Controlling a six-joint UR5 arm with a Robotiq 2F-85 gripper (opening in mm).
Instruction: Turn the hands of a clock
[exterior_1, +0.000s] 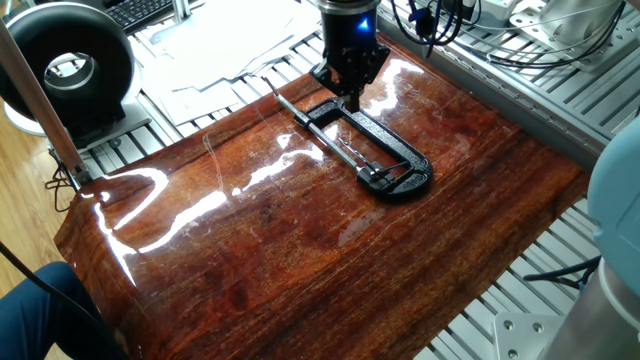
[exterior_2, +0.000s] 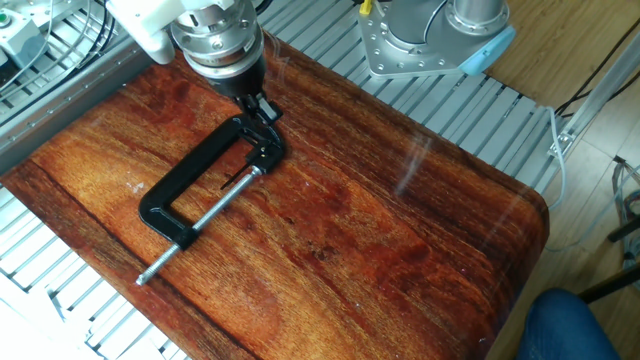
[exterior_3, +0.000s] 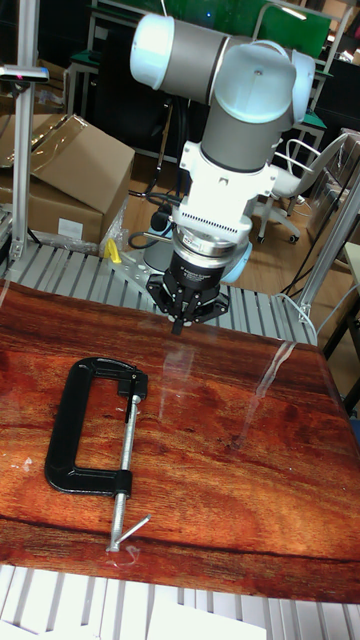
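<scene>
Gripper (exterior_3: 180, 323) over clamp jaw, clock unresolved

Noted black C-clamp (exterior_2: 190, 170) lying flat on glossy wooden tabletop (exterior_1: 300, 250), with screw (exterior_2: 215, 205) running out past the frame toward the table edge. Found gripper pointing straight down beside the clamp's fixed-jaw end. Appeared almost touching the clamp in both fixed views, but hanging clear of the wood in the tall view. Saw fingertips (exterior_1: 351, 97) drawn together to a single point, closed. Could not tell whether anything was pinched between them. Looked for the clock in the clamp jaw. Made out only dark shapes there, too small to identify. Logged grey-and-blue UR5 arm (exterior_3: 245, 110) standing behind the table.
</scene>
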